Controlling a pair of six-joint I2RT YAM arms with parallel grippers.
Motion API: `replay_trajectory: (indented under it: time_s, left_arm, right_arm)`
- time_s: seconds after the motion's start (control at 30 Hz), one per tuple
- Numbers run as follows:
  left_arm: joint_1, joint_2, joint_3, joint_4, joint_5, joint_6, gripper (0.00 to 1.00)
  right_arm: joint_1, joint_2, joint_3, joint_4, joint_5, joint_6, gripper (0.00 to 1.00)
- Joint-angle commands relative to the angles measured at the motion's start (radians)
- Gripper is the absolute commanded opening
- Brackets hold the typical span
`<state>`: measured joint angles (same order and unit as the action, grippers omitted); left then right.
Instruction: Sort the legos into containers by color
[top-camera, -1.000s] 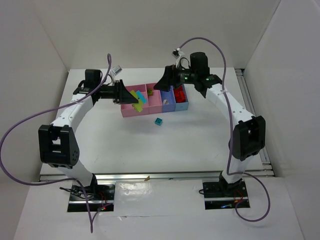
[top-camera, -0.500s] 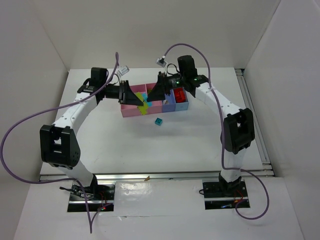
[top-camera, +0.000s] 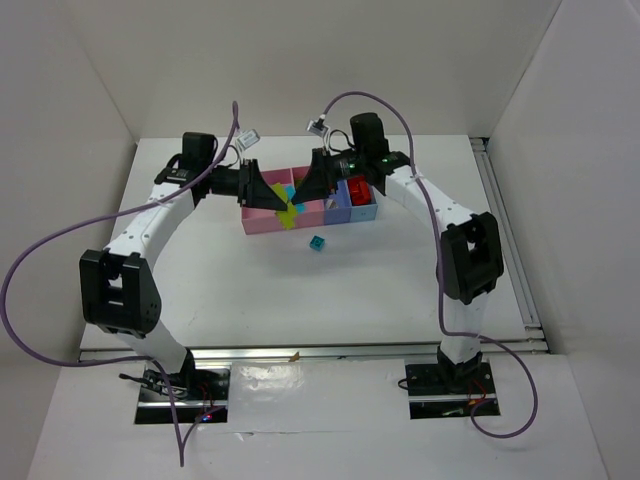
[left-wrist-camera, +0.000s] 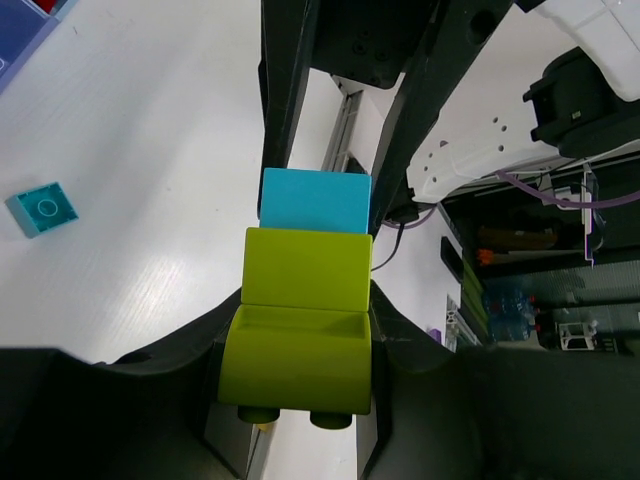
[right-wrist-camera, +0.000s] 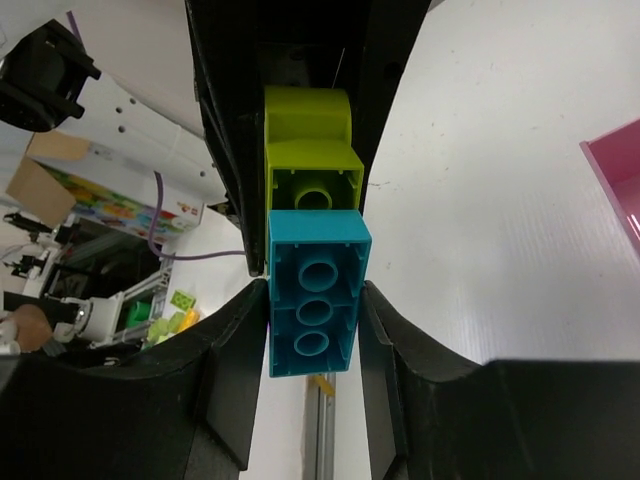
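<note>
A yellow-green lego (left-wrist-camera: 303, 320) and a cyan-blue lego (left-wrist-camera: 314, 200) are joined end to end and hang between both grippers above the pink container (top-camera: 262, 224). My left gripper (left-wrist-camera: 305, 330) is shut on the yellow-green lego (right-wrist-camera: 308, 150). Facing it, my right gripper (right-wrist-camera: 312, 320) is shut on the cyan-blue lego (right-wrist-camera: 312, 300). In the top view the two grippers (top-camera: 272, 203) (top-camera: 298, 198) meet tip to tip, with the yellow-green lego (top-camera: 286, 216) showing below them. A small cyan lego (top-camera: 317, 243) lies loose on the table in front of the containers.
Right of the pink one, the row continues with a periwinkle container (top-camera: 334, 210) and a light blue container (top-camera: 372, 210) holding red legos (top-camera: 358, 190). White walls close the table on three sides. A metal rail (top-camera: 500, 220) runs along the right edge.
My right arm has swung left from over the right part of the pink container to meet the left gripper, and its jaws have closed on the cyan-blue lego. The left gripper shifted slightly right, still gripping.
</note>
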<state>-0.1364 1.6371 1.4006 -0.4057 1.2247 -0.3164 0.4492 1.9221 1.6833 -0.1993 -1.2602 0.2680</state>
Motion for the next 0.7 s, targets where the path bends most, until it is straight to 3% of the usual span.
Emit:
replay_trajectory:
  time_s: [0.0,0.27,0.43,0.53,0.63,0.67]
  left_arm:
    - [-0.005,0.007,0.041,0.004,0.039,0.026,0.0]
    - [0.046,-0.014,0.015,-0.018,0.001,0.036,0.0]
    - [0.066,-0.025,-0.037,-0.001,-0.033,0.013,0.0]
    - [0.115,-0.036,-0.069,-0.001,-0.071,-0.025,0.0]
    - [0.181,-0.057,-0.113,0.008,-0.204,-0.103,0.0]
    - [0.219,-0.075,-0.127,0.008,-0.227,-0.122,0.0]
  right_arm:
    - [0.0,0.003,0.035,0.047,-0.005,0.023,0.15]
    - [-0.093,-0.12,-0.169,0.288,0.148,0.214,0.04]
    - [-0.106,-0.141,-0.178,0.225,0.261,0.197,0.04]
    - [-0.089,-0.123,-0.139,0.094,0.459,0.147,0.04]
    - [-0.017,-0.042,0.007,-0.096,0.841,0.065,0.06]
    - [0.021,0.003,0.071,-0.124,0.896,0.048,0.06]
